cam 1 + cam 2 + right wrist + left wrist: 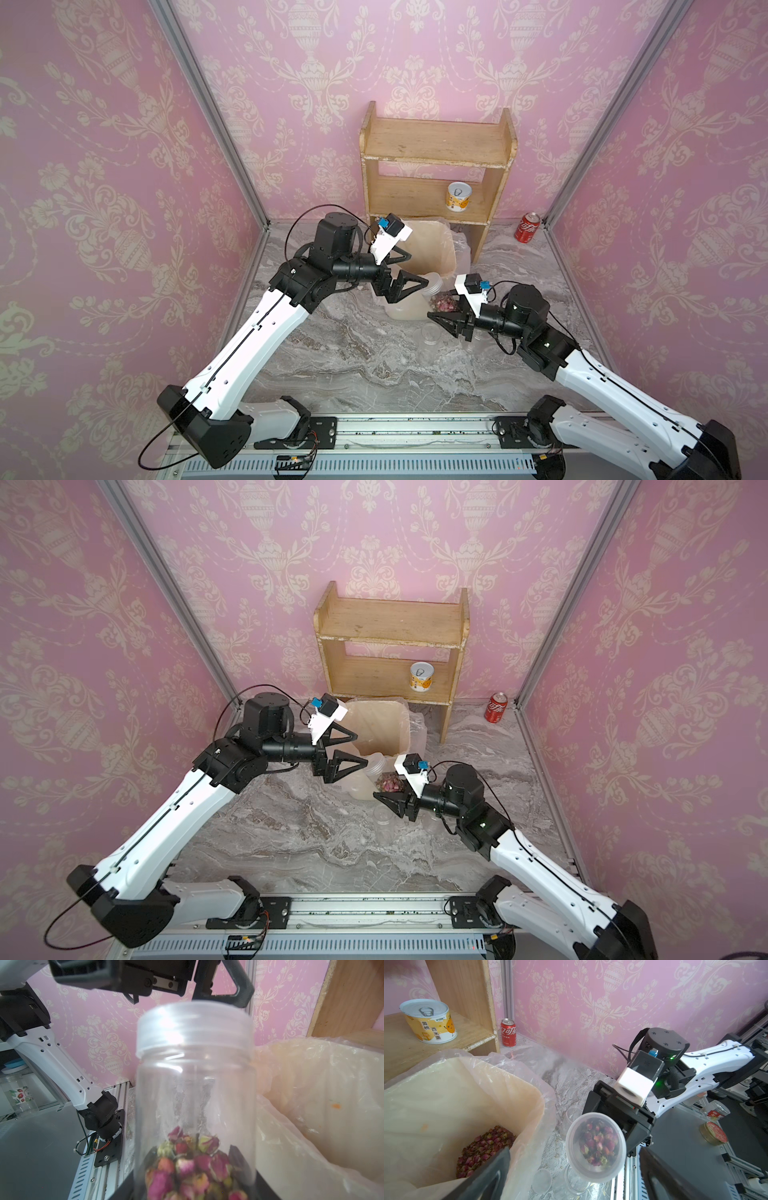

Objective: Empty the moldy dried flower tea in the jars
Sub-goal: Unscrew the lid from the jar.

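Right of centre in both top views, just beside the lined bin: right gripper is clamped on a clear jar low on its wall, leaving the translucent lid exposed toward the left gripper. Lid on. Moldy rosebud tea is heaped at the jar's bottom. Left gripper is spread wide, empty, close by the lid, likely placed to unscrew it. Loose buds lie in the bin. An empty jar stands on the table nearby.
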Available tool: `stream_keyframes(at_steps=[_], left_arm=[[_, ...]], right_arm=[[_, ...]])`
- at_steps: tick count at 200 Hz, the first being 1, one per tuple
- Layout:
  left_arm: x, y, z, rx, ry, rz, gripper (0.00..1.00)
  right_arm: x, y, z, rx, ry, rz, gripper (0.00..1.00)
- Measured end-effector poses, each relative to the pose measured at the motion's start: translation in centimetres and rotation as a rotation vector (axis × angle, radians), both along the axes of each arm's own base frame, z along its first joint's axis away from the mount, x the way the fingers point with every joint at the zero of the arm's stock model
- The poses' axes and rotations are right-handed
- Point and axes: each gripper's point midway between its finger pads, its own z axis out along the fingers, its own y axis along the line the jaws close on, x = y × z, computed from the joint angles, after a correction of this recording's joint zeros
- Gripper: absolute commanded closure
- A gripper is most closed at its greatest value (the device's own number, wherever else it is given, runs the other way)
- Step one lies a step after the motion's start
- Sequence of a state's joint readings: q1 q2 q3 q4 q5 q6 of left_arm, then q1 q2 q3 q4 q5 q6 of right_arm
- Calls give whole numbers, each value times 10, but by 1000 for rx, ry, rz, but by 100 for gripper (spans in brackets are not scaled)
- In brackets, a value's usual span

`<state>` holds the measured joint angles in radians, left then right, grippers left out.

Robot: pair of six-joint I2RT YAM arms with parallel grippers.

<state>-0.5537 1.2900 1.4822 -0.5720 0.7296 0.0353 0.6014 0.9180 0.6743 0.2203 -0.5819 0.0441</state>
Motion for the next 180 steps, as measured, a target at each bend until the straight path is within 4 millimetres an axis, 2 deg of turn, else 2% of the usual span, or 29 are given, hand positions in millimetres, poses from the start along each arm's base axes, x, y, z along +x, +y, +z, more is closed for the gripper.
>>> stream_keyframes(at_steps=[15,65,108,145,180], left_arm=[[1,1,-5,22,1,1,1],[14,-2,3,39,-12,-43,1],[19,7,12,-11,-4,-109,1],[14,11,24,-39,-17,-176,1],[6,9,26,-41,-7,-235,1]], right_arm=[[1,2,10,11,-6,7,92],[5,10,8,-24,66,53,92],[12,10,20,-11,82,90,92],[12,10,25,-9,104,143,93],[15,15,15,-23,159,191,93]])
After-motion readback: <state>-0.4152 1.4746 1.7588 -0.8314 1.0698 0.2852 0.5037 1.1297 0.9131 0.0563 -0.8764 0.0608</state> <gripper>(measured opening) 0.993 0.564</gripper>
